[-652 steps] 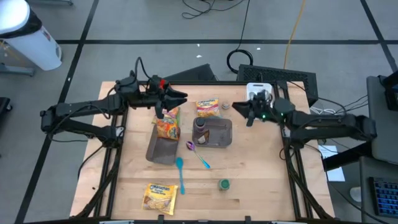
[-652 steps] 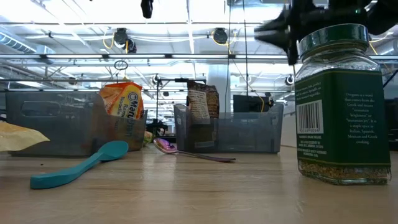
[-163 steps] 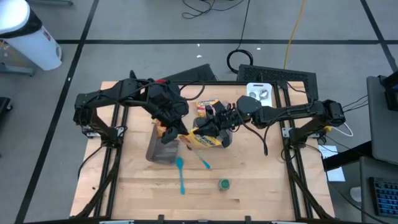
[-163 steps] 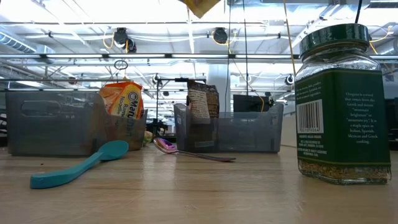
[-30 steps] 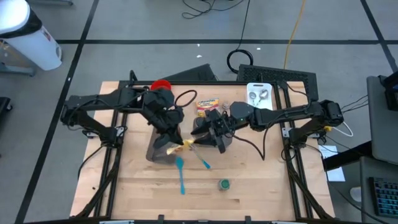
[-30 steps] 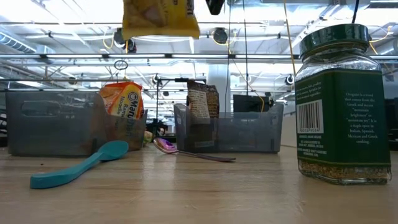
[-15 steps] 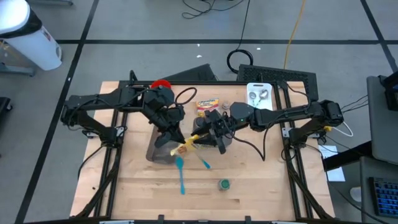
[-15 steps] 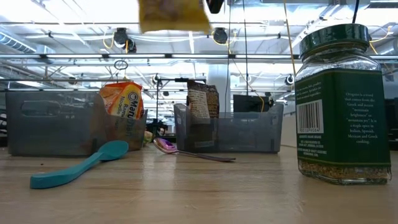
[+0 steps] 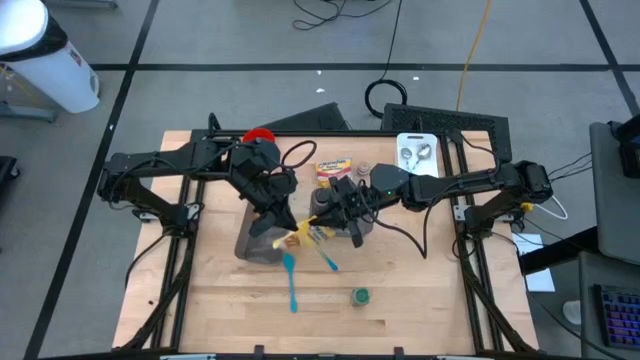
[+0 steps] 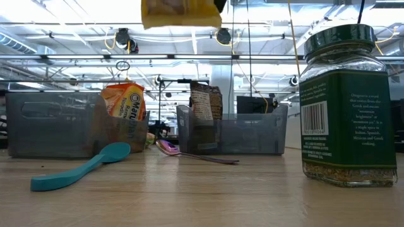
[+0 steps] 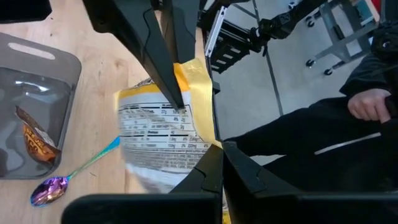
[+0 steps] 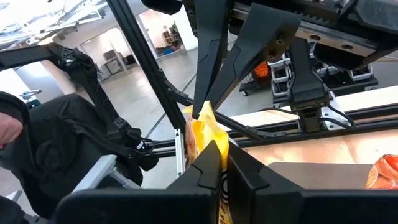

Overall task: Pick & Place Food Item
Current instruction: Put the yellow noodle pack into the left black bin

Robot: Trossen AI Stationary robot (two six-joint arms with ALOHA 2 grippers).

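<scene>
Overhead, near centre frame: yellow crinkled food packet (image 9: 297, 236) held in mid-air above pale wooden surface (image 9: 400, 310), just over the gap between two grey translucent plastic bins. Left hand (image 9: 277, 224) clamped shut on the packet's left edge; right hand (image 9: 323, 228) closed tight on its right edge, so both pinching the same packet at once. Low view: packet at top centre, well clear of everything below. Left bin (image 9: 262, 244) at centre left, holding an orange snack bag (image 10: 124, 117); right bin (image 9: 352, 221) beside it, holding a dark pouch (image 10: 205, 105). Teal plastic spoon (image 9: 291, 280) and iridescent purple metal spoon (image 9: 321, 249) lying just below the bins; green-lidded glass spice jar (image 9: 360, 296) lower right of centre.

Risk, judged from here: two grips pulling apart could tear or crumple the thin packet; an early release by one hand could swing it wide of the bin onto the spoons.
</scene>
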